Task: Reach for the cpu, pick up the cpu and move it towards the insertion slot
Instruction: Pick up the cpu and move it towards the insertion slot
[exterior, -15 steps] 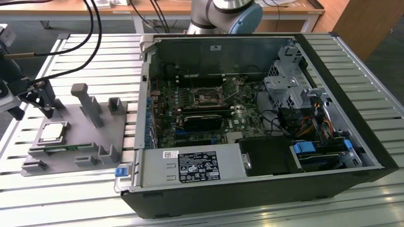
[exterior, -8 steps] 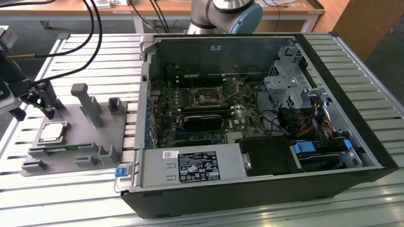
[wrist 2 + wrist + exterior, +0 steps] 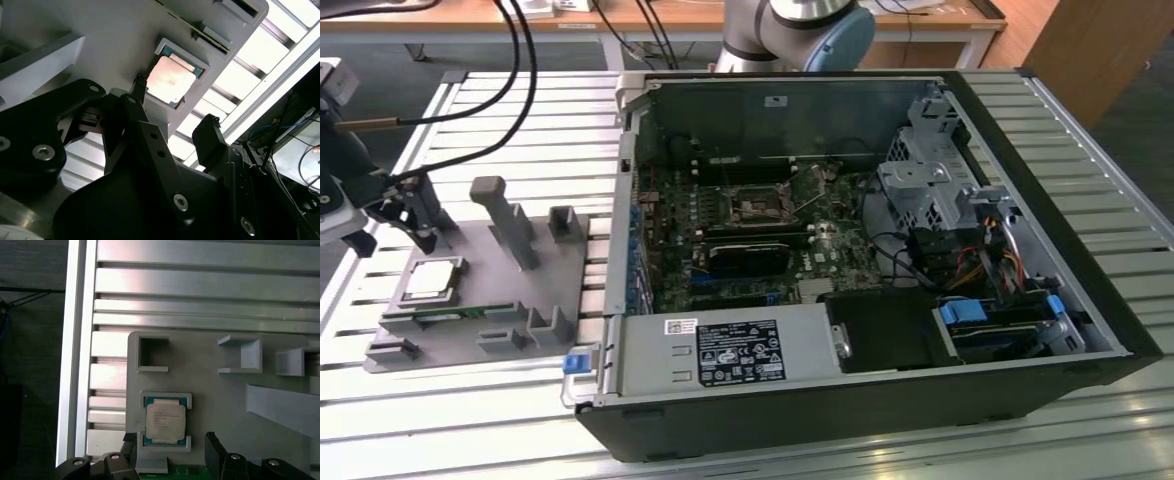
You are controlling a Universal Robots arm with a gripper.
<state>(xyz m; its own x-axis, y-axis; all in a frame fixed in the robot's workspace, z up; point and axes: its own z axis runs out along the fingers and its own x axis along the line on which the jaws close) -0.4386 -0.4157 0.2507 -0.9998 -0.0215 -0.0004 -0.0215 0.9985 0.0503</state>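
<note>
**Fingers (image 3: 216, 452) released, cpu (image 3: 165, 422) seated in its recess**

Your fingers stand spread and hold nothing. In the first wrist view, one finger sits to each side of the cpu's near edge. The cpu lies flat in a square recess of the grey fixture (image 3: 520, 300) on the slatted desk (image 3: 454, 420). Farther toward the exterior view's right, the insertion slot (image 3: 757, 205) sits inside the open computer case (image 3: 854, 410), well apart from the cpu.

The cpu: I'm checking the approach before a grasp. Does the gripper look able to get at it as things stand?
Probably yes. The cpu lies uncovered in its recess on the grey fixture, and the open gripper hangs close by with nothing between them.
</note>
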